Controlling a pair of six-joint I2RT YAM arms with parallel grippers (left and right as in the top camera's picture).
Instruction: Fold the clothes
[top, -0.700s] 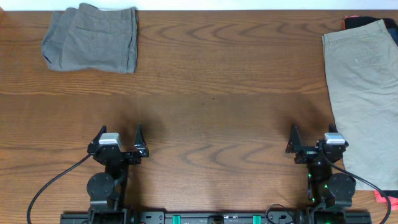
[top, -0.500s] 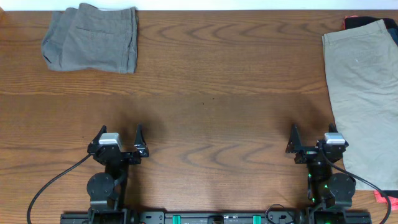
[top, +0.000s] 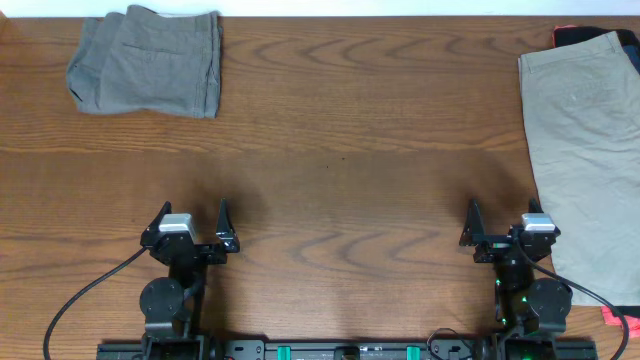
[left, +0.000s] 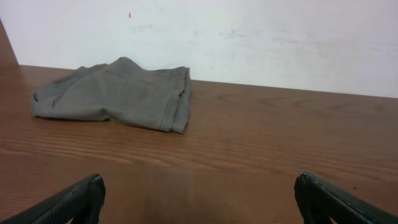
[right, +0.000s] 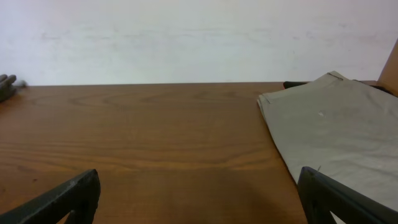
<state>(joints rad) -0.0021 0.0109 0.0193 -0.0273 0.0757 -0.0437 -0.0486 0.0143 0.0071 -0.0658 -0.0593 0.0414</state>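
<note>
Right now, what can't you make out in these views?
- khaki shorts: in the overhead view the right frame edge cuts them off, so the full outline is unknown.
- dark garment: overhead, mostly under the khaki shorts. Its type is unclear.
- pink scrap: overhead, bottom right, partly covered and cropped. Cannot identify it.
- grey-brown shorts: already folded, so the inner layers are hidden in both the overhead and left wrist views.
</note>
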